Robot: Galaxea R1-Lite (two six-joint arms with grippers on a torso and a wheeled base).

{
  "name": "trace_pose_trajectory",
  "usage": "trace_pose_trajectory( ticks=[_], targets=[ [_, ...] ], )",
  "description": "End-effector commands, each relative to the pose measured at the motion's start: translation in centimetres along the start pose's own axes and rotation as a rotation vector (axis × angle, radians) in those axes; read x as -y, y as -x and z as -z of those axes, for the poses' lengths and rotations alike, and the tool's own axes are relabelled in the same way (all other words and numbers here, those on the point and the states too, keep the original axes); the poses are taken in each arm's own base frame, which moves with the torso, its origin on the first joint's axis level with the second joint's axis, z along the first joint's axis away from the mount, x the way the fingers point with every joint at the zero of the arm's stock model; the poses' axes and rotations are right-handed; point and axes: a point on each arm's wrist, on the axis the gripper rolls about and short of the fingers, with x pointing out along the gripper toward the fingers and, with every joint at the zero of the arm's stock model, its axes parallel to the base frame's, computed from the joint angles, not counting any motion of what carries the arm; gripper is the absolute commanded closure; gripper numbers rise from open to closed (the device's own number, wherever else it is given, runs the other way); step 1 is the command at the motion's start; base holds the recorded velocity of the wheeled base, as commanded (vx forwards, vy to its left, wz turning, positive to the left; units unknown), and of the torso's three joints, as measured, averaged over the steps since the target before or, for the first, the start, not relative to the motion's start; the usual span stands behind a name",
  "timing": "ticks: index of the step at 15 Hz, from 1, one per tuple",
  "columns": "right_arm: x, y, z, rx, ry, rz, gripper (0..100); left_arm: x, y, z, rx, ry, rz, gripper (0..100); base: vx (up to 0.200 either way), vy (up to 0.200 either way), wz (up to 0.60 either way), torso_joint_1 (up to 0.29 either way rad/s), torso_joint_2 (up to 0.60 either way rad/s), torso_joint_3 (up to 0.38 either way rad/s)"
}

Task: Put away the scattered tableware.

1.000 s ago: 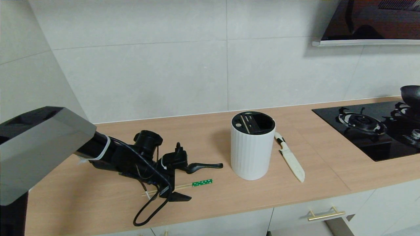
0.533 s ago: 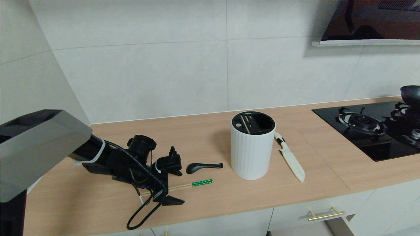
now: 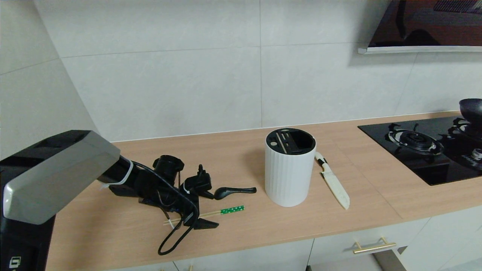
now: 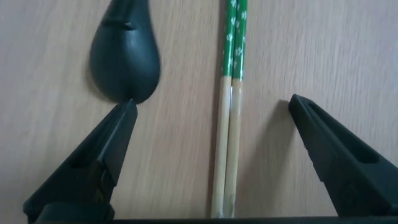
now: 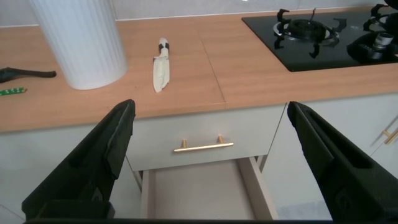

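A pair of wooden chopsticks [image 3: 225, 211] with green patterned ends lies on the wooden counter [image 3: 263, 229]. My left gripper [image 3: 212, 210] is low over them and open, one finger on each side of the pair. Seen from the left wrist, the chopsticks [image 4: 229, 124] run between the open left gripper's [image 4: 211, 111] fingers. A black spoon [image 4: 124, 59] lies just beyond one fingertip; from the head its handle [image 3: 235, 191] points toward a white ribbed utensil holder [image 3: 289, 175]. A cream knife [image 3: 333, 184] lies right of the holder. My right gripper [image 5: 210, 112] hangs open in front of the counter.
A black gas stove [image 3: 429, 146] with a dark pot [image 3: 471, 107] fills the counter's right end. Below the counter edge a drawer with a brass handle [image 5: 203, 145] is shut, and the drawer beneath it stands pulled out. One chopstick stands inside the holder. A tiled wall backs the counter.
My left arm drew back to the left, then came forward again over the chopsticks. The spoon, chopsticks, holder and knife have not moved.
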Motion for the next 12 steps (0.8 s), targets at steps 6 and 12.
trace_pose_trajectory(
  ticks=[6, 12],
  targets=[
    [0.0, 0.0, 0.0, -0.001, -0.001, 0.0, 0, 0.7, -2.0, 2.4, -0.05, 0.071, 0.08, 100, 0.0, 0.0, 0.0, 0.0, 0.0, 0.0],
    [0.0, 0.0, 0.0, 0.001, -0.001, 0.0, 0, 0.4, -0.7, 1.9, -0.002, 0.077, 0.091, 100, 0.0, 0.0, 0.0, 0.0, 0.0, 0.0]
  ],
)
